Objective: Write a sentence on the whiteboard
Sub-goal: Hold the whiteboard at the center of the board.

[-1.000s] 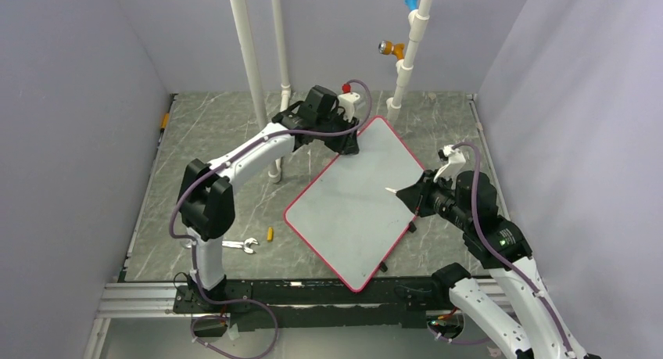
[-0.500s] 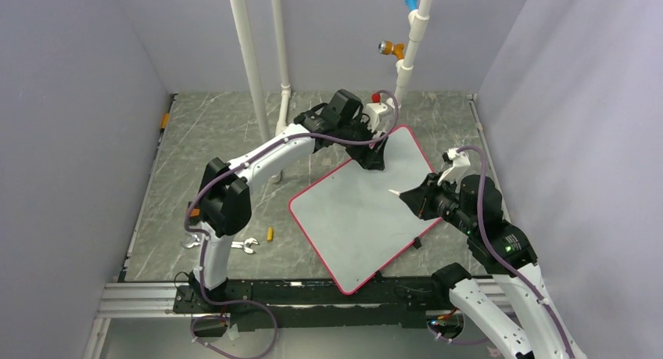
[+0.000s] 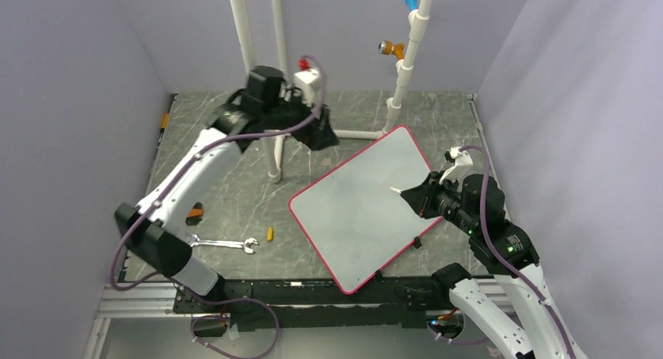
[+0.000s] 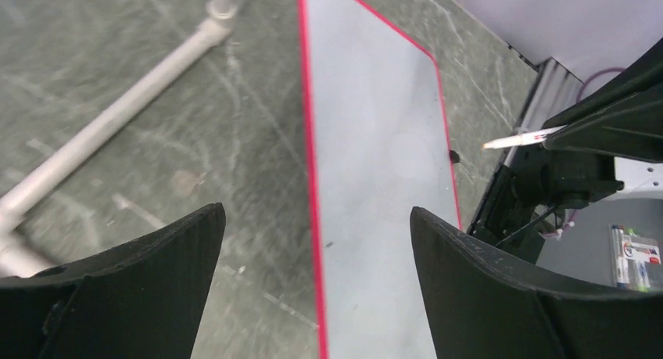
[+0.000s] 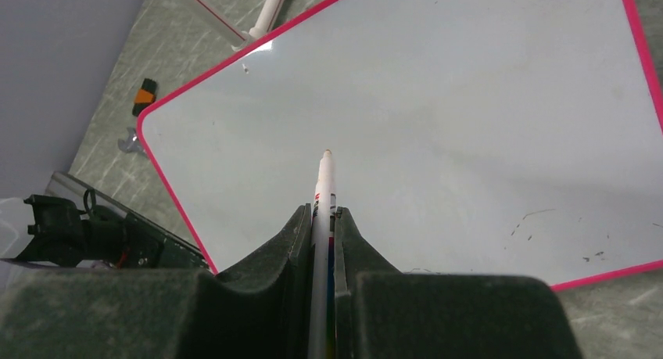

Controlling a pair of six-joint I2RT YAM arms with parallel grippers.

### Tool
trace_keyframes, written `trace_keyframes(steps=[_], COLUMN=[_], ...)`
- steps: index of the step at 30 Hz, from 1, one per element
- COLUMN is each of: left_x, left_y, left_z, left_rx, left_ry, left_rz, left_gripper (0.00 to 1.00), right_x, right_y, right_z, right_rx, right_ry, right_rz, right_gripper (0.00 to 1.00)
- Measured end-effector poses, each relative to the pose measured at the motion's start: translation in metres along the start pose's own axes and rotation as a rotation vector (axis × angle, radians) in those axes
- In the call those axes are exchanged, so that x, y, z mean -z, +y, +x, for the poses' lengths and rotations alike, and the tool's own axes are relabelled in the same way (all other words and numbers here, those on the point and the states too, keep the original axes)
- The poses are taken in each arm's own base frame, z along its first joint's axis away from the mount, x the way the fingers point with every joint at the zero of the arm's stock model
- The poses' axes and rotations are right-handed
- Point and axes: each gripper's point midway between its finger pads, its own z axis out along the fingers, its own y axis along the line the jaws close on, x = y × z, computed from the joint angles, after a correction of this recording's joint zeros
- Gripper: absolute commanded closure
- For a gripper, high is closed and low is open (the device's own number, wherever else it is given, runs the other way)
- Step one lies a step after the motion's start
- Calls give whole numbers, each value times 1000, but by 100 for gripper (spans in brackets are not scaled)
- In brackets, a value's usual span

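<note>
1. Got the whiteboard (image 3: 360,210) lying flat on the dark marbled table (image 3: 227,179), turned diagonally, a bit right of centre, between the two arms. Thin red rim all round, rounded corners, and a small black foot (image 3: 417,242) poking out at the right-hand edge.
2. Seeing plain pale grey across the writing face from the right wrist. Just a few faint dark specks down near one corner.
3. On to the right gripper (image 5: 323,212): pressed together on a white marker (image 5: 324,179), pinching the barrel, with the tip pointing out over the right part of the board. Not touching the surface, but sitting well above it.
4. Then the left gripper (image 3: 320,136): spread wide, pinching nothing, hanging above the table just past the board's far-left edge and apart from it. From the left wrist, two black fingers (image 4: 141,288) framing the red rim and a strip of bare table.
5. Also spotted a white pipe (image 3: 356,134) lying on the table just beyond the board's far corner, plus upright white pipes (image 3: 249,62) at the back.
6. Over on the left, well apart from the board: a silver wrench (image 3: 223,243), a small yellow-orange bit (image 3: 270,234) near it, and a small orange-and-black thing (image 3: 195,213) beside the left arm.
</note>
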Motion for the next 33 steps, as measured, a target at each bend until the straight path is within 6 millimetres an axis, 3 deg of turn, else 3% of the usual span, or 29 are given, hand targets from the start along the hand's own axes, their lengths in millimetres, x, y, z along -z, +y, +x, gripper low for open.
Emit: trace_keyframes(steps=[2,5,12,18,23,33], left_x=[25,45,42,44,43,29], left_y=[13,34,44,43,43,43], left_z=[-3,18,96,109,111,131], left_rx=[24,81,248,270,279,347], left_ry=[-38,-27,123,114,107,156], left_rz=[-32,-69,-7,39,77,157], left_gripper=[12,12,12,21,22,29], right_x=[-1,-3,-8,-17,-21,-20], right_y=[1,4,17,27,31,37], right_z=[0,1,1,2,3,1], right_rx=[0,0,5,4,6,24], right_ry=[5,14,33,67,85,74], right_rz=[-7,-25,-94,-151,-178,-214], right_gripper=[100,100,100,100,100,100])
